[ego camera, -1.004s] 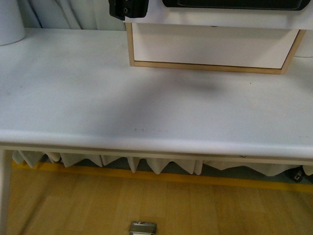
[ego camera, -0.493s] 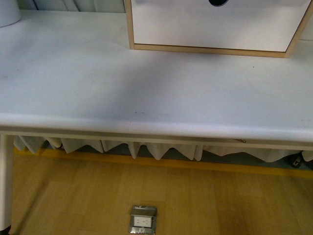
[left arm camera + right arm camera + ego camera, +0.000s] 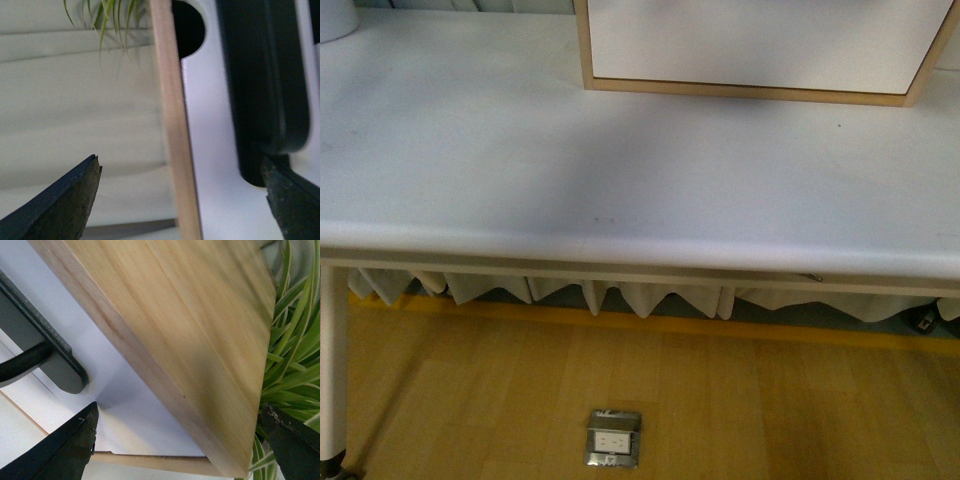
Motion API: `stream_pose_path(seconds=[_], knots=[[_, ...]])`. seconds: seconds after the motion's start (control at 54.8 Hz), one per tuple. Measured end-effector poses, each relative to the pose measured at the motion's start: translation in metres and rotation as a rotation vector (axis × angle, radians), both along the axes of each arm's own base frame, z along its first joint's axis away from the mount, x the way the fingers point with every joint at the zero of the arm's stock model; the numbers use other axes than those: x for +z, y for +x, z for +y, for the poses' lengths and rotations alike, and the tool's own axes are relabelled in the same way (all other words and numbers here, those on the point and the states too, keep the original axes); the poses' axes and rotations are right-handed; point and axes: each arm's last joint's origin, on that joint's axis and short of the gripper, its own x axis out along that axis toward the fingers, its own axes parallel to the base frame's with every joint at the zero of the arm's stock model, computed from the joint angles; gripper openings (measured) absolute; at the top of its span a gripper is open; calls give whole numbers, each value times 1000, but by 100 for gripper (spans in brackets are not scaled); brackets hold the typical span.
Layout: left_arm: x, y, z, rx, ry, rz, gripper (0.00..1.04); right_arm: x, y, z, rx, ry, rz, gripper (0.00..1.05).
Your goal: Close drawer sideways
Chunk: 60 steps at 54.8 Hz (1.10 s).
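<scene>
In the left wrist view the drawer [image 3: 212, 150] shows its white front, the long black bar handle [image 3: 265, 85] and the dark semicircular notch [image 3: 187, 27]. The cabinet's light-wood frame edge [image 3: 172, 125] runs beside it. My left gripper [image 3: 182, 195] is open, with the frame edge between its fingertips [image 3: 70, 200] and the handle's end by the other one. In the right wrist view my right gripper [image 3: 177, 440] is open around the cabinet's wooden side [image 3: 175, 325], with the drawer front [image 3: 125, 395] and handle [image 3: 45, 355] beside it. The front view shows neither gripper nor this drawer.
The front view shows the white table [image 3: 620, 170] and the cabinet's lower plain white drawer [image 3: 760, 40] in its wood frame at the back. A green plant [image 3: 295, 355] stands close to the right gripper's outer finger. Plant leaves [image 3: 105, 15] and a pale curtain lie beyond the left gripper.
In the front view the cabinet has slid up the picture. The black handle and the dark gripper seen at the top a second ago are now out of frame, and more floor shows.
</scene>
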Motion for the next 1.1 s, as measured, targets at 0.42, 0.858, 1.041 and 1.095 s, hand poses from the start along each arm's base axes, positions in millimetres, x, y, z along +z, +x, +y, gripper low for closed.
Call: stream_pose_path(seconds=[0.42,0.858,1.041,1.095], knots=[[22,-105,58,80,-217,-10,98,35,-119,-5,-4,91,-110,95],[-9,-229,134,387,-633,92,98,-18,-257,-9,-149,298,-182,95],[-47,-267,159,627,-863,274,98,-45,-293,-8,-232,448,-173,95],[-52,-272,162,663,-906,297,98,-47,-296,-8,-240,476,-179,95]])
